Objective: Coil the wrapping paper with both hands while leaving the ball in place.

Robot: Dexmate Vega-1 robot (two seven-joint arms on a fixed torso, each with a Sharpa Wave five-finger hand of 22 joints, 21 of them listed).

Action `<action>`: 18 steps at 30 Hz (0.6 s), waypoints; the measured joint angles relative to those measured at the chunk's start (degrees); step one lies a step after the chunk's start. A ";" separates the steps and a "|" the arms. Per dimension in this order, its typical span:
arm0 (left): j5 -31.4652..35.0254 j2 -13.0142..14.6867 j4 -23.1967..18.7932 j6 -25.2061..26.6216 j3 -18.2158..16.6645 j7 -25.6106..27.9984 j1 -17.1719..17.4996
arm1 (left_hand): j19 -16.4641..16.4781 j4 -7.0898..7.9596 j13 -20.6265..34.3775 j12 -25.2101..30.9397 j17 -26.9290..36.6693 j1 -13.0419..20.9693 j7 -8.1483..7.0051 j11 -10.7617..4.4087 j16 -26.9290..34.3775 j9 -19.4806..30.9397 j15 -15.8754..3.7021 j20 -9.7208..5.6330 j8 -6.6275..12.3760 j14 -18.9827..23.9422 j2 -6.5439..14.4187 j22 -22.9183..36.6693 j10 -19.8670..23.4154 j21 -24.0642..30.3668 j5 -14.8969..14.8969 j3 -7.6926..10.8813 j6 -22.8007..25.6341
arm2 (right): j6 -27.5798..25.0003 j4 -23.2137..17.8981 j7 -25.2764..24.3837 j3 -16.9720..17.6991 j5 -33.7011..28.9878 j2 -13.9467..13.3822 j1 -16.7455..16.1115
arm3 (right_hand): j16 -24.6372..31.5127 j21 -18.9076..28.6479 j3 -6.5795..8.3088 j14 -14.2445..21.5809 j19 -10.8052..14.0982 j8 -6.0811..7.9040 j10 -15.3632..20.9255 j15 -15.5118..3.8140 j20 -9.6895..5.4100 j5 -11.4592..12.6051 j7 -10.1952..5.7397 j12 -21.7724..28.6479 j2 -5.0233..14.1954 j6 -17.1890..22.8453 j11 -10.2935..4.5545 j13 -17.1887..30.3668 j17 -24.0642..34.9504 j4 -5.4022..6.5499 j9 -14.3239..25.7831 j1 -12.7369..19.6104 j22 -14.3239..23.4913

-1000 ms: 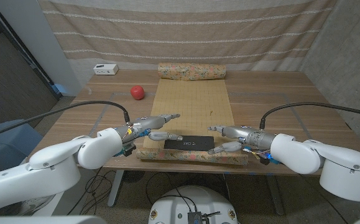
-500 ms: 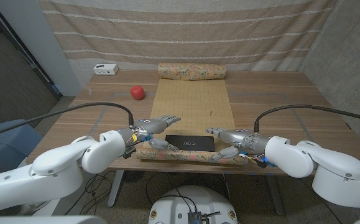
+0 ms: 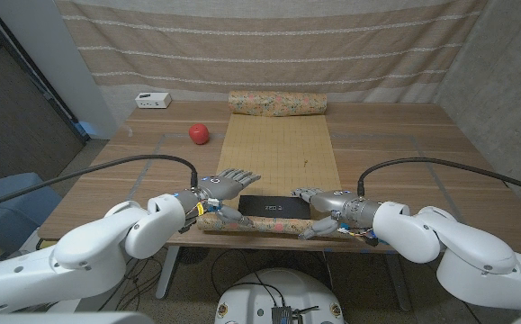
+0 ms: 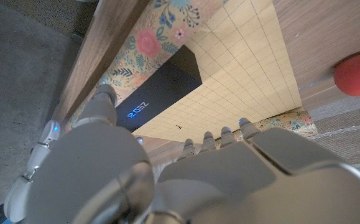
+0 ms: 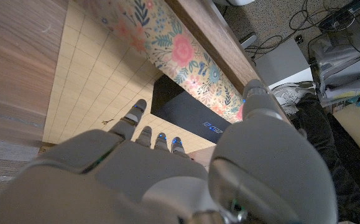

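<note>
The wrapping paper (image 3: 281,153) lies spread down the table's middle, gridded side up, with a floral roll (image 3: 278,103) at its far end and a floral rolled edge (image 3: 273,226) at the table's front. A black box with a printed logo (image 3: 273,206) sits on the paper just behind that near roll. My left hand (image 3: 224,187) straddles the near roll's left end, its spread fingers over the paper (image 4: 248,68) and its thumb by the roll (image 4: 148,46). My right hand (image 3: 321,200) does the same at the right end (image 5: 167,46). The red ball (image 3: 198,133) rests left of the paper.
A small white box (image 3: 153,100) stands at the far left corner of the wooden table (image 3: 404,144). A striped curtain hangs behind the table. The near roll lies right along the table's front edge, with floor and cables below it.
Both hands have drawn inward along the near roll and dropped lower, their thumbs now down at the roll's front. The ball, black box and far roll have not moved.
</note>
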 measured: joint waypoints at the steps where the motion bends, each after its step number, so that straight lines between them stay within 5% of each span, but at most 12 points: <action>1: 0.72 -0.15 0.11 0.00 0.22 -0.05 0.00 | 0.00 0.00 0.16 0.00 0.00 0.23 0.21 0.13 0.00 0.00 0.00 0.00 0.00 0.00 0.23 0.00 -0.13 0.00 0.00 0.00 -0.21 | 0.06 0.14 0.39 -0.29 -0.80 0.35 0.10 | 0.00 0.00 0.00 -0.09 -0.12 0.00 0.00 -0.09 -0.12 0.00 0.05 0.00 0.00 -0.05 0.00 0.00 0.00 0.00 0.00 0.00 0.00; 11: 7.54 -2.12 3.69 -0.71 1.45 3.97 2.05 | 0.04 0.15 0.61 2.14 0.24 2.89 1.02 0.18 2.26 0.00 0.00 -0.04 0.36 0.00 3.21 0.26 -0.18 2.53 -2.15 0.15 0.22 | 1.65 2.23 1.43 -2.25 -8.75 3.95 0.12 | 0.23 0.00 -0.24 -0.39 -0.40 0.27 0.00 -0.39 -0.41 0.43 0.62 0.26 0.37 0.00 -0.01 -0.01 0.00 0.24 0.00 0.99 0.00; 18: 10.14 -4.27 8.43 -4.82 1.62 12.41 3.92 | 9.76 -1.21 0.62 4.79 -0.17 6.48 0.96 0.18 3.65 -0.01 -0.16 -0.86 3.64 5.36 2.43 -0.05 -0.18 5.83 -3.27 -0.54 0.17 | 3.13 3.75 2.11 -2.77 -13.29 6.05 -0.26 | 0.46 0.00 -0.24 -0.16 -0.39 0.69 -0.02 -0.64 -0.40 0.88 0.61 0.69 0.24 0.00 -0.03 -0.01 0.00 0.24 -0.01 1.74 0.00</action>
